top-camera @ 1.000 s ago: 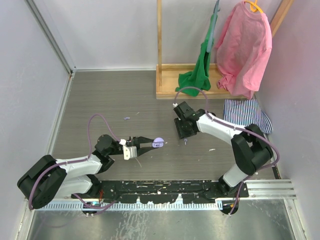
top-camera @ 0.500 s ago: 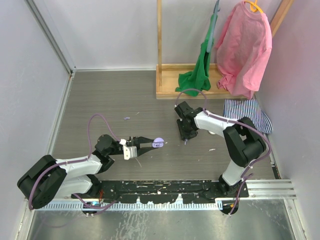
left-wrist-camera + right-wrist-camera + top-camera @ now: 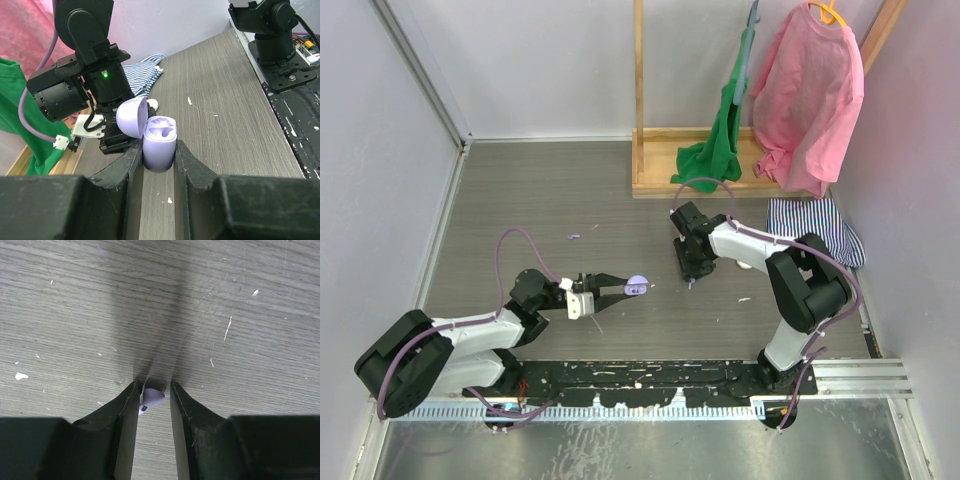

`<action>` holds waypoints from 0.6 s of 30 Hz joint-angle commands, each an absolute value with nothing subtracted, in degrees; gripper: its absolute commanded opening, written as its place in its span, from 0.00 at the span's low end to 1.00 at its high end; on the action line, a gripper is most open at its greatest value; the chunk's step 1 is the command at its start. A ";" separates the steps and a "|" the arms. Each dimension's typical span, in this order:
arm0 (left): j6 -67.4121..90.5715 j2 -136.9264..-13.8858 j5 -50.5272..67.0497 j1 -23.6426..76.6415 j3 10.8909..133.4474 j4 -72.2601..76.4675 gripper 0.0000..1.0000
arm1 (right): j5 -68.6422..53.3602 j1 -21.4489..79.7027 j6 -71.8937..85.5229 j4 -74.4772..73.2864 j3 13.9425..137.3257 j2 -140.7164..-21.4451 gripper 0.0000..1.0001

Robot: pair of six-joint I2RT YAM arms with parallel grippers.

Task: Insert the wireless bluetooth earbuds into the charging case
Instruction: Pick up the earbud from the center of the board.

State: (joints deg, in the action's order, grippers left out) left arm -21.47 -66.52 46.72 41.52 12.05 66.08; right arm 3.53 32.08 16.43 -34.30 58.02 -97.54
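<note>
My left gripper point(image 3: 625, 287) point(image 3: 159, 146) is shut on the lilac charging case point(image 3: 160, 145) point(image 3: 637, 285). The case is held above the table near the centre with its lid swung open and its two sockets showing. My right gripper point(image 3: 691, 275) point(image 3: 154, 388) points straight down at the table right of centre. A tiny lilac earbud point(image 3: 151, 397) lies on the table between its fingertips. It rests against the left finger, and a thin gap separates it from the right finger. The jaws stand narrowly apart around it.
A wooden rack point(image 3: 650, 185) stands at the back with a green cloth point(image 3: 715, 150) and a pink shirt point(image 3: 805, 90) hanging on it. A striped cloth point(image 3: 810, 225) lies right of the right arm. A small lilac scrap point(image 3: 575, 238) lies left of centre. Walls close both sides.
The right gripper has tipped down onto the table and narrowed its jaws around the lilac earbud. The left gripper and the case have not moved.
</note>
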 commanded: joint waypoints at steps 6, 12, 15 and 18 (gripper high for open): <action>-21.57 -66.58 46.50 41.74 13.54 68.36 0.00 | 3.94 32.17 17.95 -35.09 57.33 -96.94 0.36; -21.58 -66.40 46.50 41.70 13.61 67.88 0.00 | 3.76 32.26 18.71 -35.24 56.86 -96.48 0.36; -21.59 -66.62 46.60 41.72 13.71 67.85 0.00 | 3.89 32.29 18.81 -35.37 56.67 -96.06 0.36; -21.62 -66.56 46.49 41.70 13.71 67.84 0.00 | 3.50 32.21 18.74 -35.42 56.47 -96.00 0.33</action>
